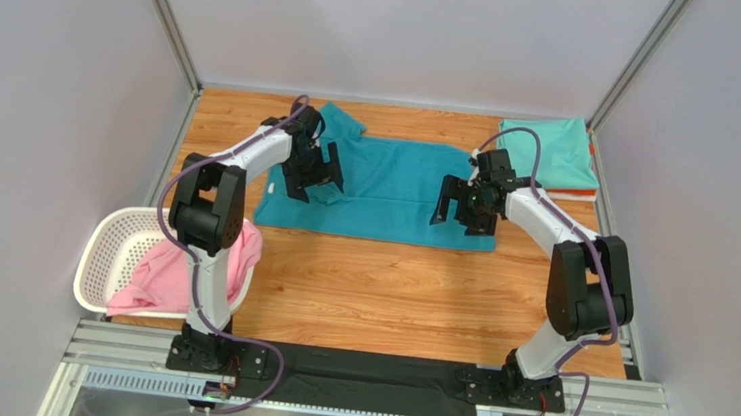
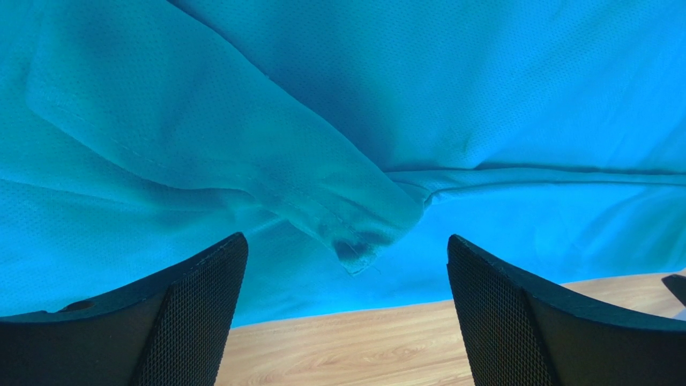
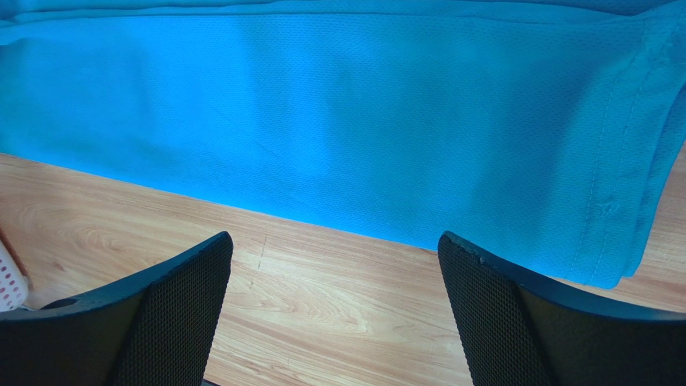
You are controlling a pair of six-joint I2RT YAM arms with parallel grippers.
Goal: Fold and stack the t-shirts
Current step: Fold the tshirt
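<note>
A deep teal t-shirt (image 1: 387, 184) lies spread across the far middle of the table, partly folded, one sleeve sticking out at the back left. My left gripper (image 1: 311, 182) is open and empty over its left end; the left wrist view shows a folded sleeve flap (image 2: 266, 161) lying on the shirt between the fingers. My right gripper (image 1: 466, 215) is open and empty over the shirt's right end, above its near edge (image 3: 338, 145). A folded mint green t-shirt (image 1: 548, 152) lies at the back right on an orange one (image 1: 575, 193). A pink t-shirt (image 1: 185, 270) hangs out of the basket.
A white lattice basket (image 1: 107, 254) stands at the near left edge of the table. Bare wood (image 1: 387, 291) lies between the teal shirt and the arm bases. Grey walls close in the back and both sides.
</note>
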